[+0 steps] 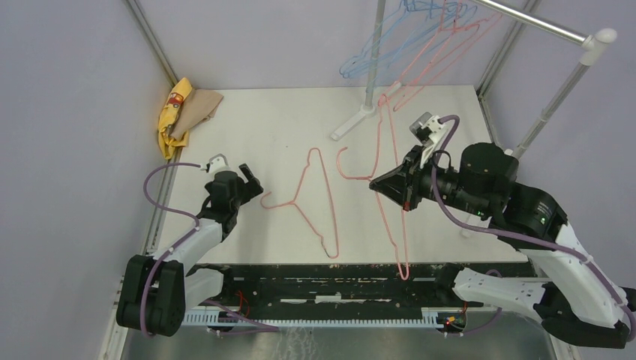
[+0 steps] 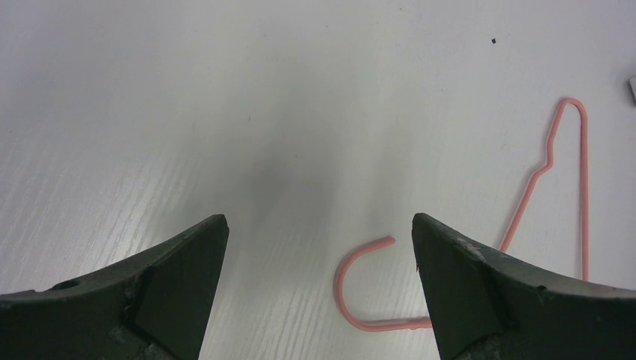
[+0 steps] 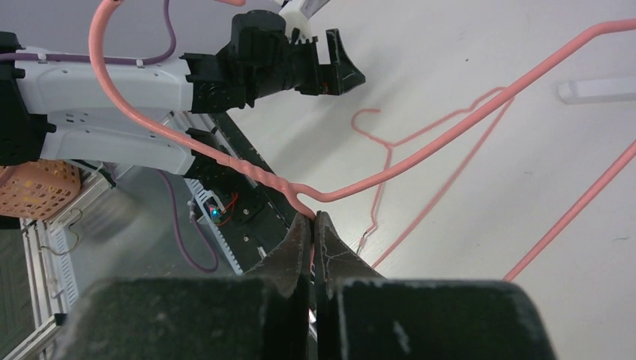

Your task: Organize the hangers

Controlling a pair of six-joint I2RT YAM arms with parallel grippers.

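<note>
Pink hanger [image 3: 255, 172] | right tool [image 3: 313, 219] pinching its neck | left tool [image 2: 319, 221] spread over table [image 2: 225, 90]

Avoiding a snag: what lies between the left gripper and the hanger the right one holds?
A loose pink hanger, flat on the table, hook toward the left gripper, shown in the top view.

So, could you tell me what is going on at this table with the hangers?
The robot is sorting wire hangers. The right gripper has its jaws shut on the neck of a pink hanger, holding its hook end above the table. The left gripper hangs open over the table, next to the hook of a second pink hanger, which lies flat and untouched. Several blue and pink hangers already hang on the rail at the back right.
</note>
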